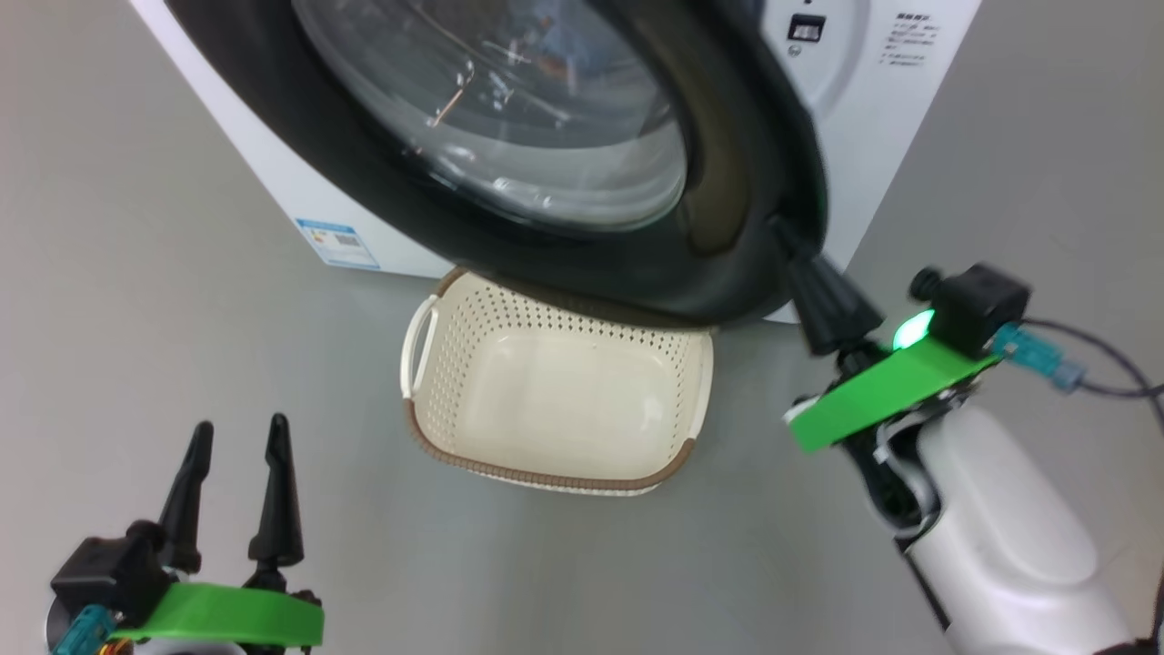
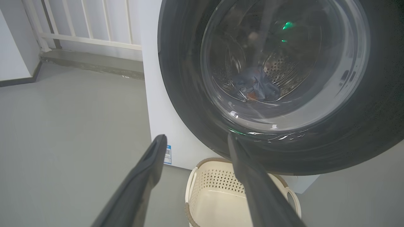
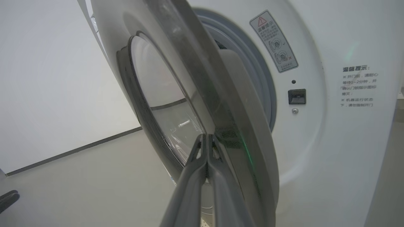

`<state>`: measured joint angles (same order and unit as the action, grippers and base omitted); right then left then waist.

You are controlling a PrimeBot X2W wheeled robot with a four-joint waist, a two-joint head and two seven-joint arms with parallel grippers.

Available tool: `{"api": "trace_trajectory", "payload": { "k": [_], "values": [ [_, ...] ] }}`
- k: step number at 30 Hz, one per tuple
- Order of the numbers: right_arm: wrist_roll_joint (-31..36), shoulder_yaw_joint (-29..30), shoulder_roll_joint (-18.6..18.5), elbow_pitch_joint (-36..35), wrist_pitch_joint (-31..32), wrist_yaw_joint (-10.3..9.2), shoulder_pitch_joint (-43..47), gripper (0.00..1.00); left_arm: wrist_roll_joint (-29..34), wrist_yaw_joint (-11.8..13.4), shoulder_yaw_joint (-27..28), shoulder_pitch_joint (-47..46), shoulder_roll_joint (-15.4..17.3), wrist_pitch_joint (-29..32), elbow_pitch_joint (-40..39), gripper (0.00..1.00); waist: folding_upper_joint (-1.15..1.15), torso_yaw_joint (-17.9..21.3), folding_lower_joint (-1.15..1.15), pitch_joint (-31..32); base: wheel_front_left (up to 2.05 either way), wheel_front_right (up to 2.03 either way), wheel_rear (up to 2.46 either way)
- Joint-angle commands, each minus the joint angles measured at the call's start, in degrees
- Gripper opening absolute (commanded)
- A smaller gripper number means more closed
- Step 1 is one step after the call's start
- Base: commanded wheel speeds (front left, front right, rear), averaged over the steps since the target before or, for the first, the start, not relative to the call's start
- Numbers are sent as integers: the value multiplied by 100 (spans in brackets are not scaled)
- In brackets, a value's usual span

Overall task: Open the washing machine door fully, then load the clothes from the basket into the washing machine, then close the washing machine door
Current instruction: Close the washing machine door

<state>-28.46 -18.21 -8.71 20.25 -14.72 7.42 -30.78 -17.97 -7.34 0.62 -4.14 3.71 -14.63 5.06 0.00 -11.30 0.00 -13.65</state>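
Note:
The washing machine door, a black rim around bulging glass, stands partly open from the white washing machine. My right gripper is shut with nothing held. Its tips rest against the door's outer rim on the latch side, and the same contact appears edge-on in the right wrist view. Through the door glass, the clothes lie as a blue bundle in the steel drum. The cream basket sits on the floor under the door with nothing inside. My left gripper hangs open at the lower left, away from the basket.
Grey floor lies all around the basket. The machine's front panel carries a latch slot and a warning label. A white railing and a low ledge stand behind the machine's left side. A cable trails from my right wrist.

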Motion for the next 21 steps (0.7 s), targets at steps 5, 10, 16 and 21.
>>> {"api": "trace_trajectory", "payload": {
  "k": [5, 10, 16, 21],
  "values": [
    [118, 466, 2, 55, -28, 7, -481, 0, -47, -14, 87, -347, 50, -37, -143, 100, 0, -205, 0, -260, 0, 0, 0],
    [209, 933, 44, 166, -28, 7, -791, 0, -77, -14, 34, -512, 23, -37, -138, 100, 0, -301, 0, -422, 0, 0, 0],
    [316, 1343, 93, 347, -28, 7, -1206, 0, -104, -14, -77, -743, -4, -37, -139, 100, 0, -408, 0, -650, 0, 0, 0],
    [436, 1704, 168, 448, -28, 7, -1552, 0, -117, -14, -129, -883, -21, -37, -143, 100, 0, -447, 0, -784, 0, 0, 0]
  ]
}}
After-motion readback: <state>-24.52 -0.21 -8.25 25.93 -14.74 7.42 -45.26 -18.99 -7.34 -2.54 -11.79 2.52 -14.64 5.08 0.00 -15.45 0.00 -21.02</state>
